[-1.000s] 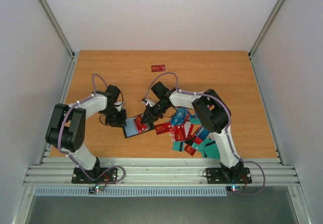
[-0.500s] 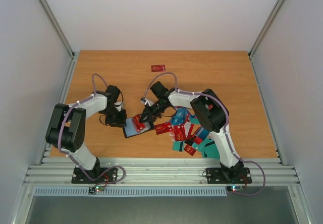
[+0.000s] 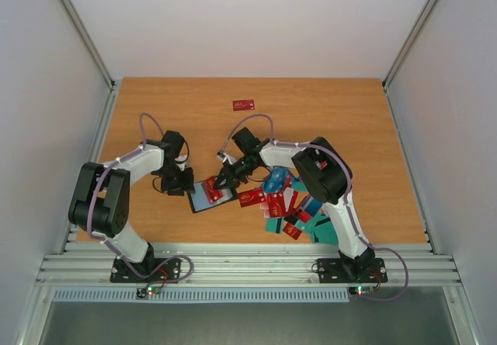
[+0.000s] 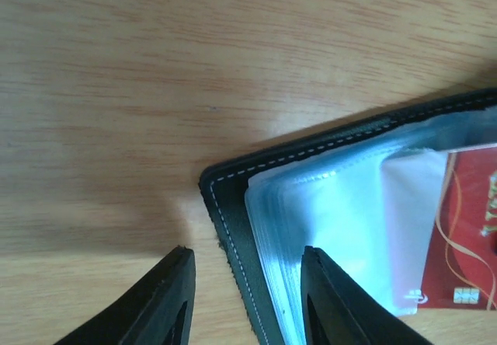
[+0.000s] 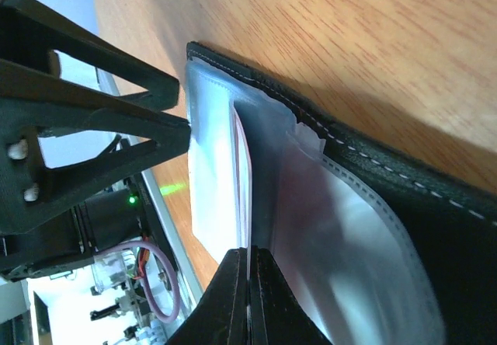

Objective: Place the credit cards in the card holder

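While my left jaws stand apart astride the corner of the open black leather card holder (image 4: 229, 236) on the wooden desk (image 4: 116, 88) and my right jaws pinch a thin red plastic card (image 4: 466, 228) partway into its clear sleeve (image 4: 334, 228), the unpinned holder could skid and buckle that card.

Legible text "VIP" on the red credit cards (image 3: 273, 203)

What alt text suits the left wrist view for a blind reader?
An open black card holder lies on a wooden table, with a red card showing in its clear sleeves at the right. The left gripper is at the bottom, its dark fingers apart, straddling the holder's stitched edge.
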`<move>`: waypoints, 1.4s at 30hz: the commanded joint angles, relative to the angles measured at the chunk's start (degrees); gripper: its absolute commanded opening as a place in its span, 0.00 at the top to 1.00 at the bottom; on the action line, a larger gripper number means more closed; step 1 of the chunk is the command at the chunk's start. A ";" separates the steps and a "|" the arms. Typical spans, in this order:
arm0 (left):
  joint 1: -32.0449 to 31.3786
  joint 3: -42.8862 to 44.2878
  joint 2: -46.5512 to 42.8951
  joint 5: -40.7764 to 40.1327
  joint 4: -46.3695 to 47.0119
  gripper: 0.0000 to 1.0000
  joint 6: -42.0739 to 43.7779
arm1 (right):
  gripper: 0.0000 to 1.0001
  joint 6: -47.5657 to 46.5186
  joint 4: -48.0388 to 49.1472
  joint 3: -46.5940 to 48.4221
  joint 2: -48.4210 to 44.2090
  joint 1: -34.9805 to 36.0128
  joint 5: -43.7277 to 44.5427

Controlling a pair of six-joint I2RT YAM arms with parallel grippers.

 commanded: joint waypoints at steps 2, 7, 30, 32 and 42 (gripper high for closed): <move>-0.10 3.37 -4.45 -1.88 -3.57 0.55 -2.38 | 0.99 3.39 3.06 -2.06 0.63 0.90 -0.04; -0.12 6.21 -6.83 -5.07 -8.34 0.54 -5.02 | 0.99 5.34 5.30 -3.12 0.72 0.91 0.12; -0.12 -4.87 -0.77 3.09 2.53 0.71 -9.81 | 0.99 8.82 6.49 -3.65 1.61 2.71 2.82; -0.07 -4.96 -0.12 3.94 3.27 0.71 -9.39 | 0.99 8.93 6.40 -3.53 1.65 3.00 2.81; -0.05 -4.96 0.60 5.03 4.74 0.71 -9.14 | 0.91 5.62 -1.79 -2.19 -0.30 3.08 4.92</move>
